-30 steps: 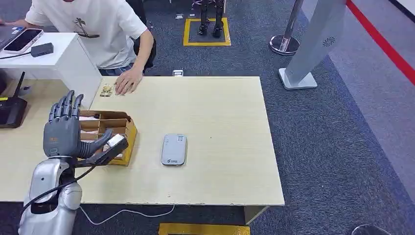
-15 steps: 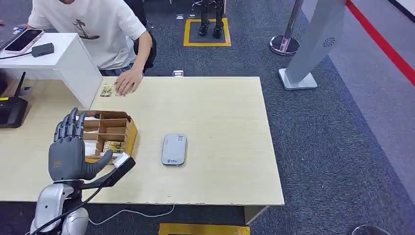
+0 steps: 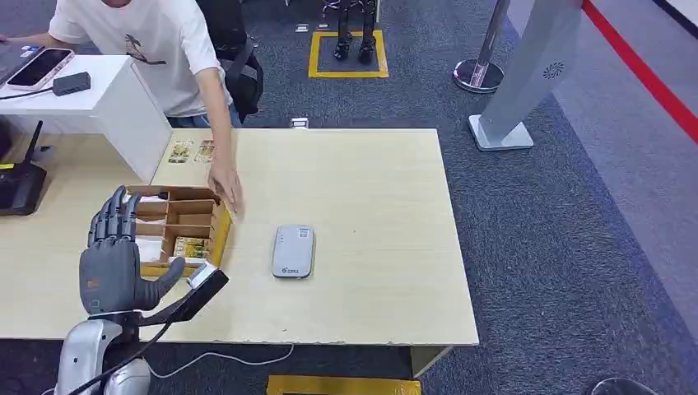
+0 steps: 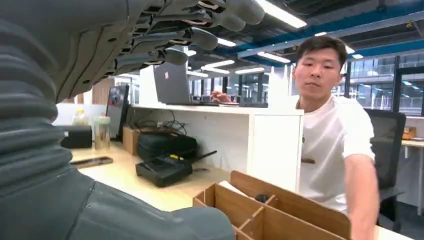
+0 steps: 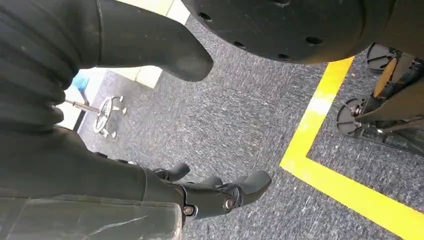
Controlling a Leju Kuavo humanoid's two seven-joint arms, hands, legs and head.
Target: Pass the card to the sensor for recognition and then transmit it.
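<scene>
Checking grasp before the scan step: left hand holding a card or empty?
Empty. The left hand hovers by the wooden box, fingers spread, no card between them.

One wooden divider box (image 3: pixel 185 222), one grey card reader (image 3: pixel 293 251), two picture cards (image 3: pixel 192 151) on the far table edge, one card (image 3: pixel 190 247) in the box, one person (image 3: pixel 156 41), one phone (image 3: pixel 39 67), one black router (image 3: pixel 18 188), two robot hands (image 3: pixel 115 259), (image 5: pixel 220 192).

The table (image 3: pixel 370 206) is pale matt wood, the divided box (image 3: pixel 183 224) is rough brown board, the sensor (image 3: pixel 293 251) is smooth grey plastic, the floor (image 3: pixel 560 247) is coarse dark carpet.
</scene>
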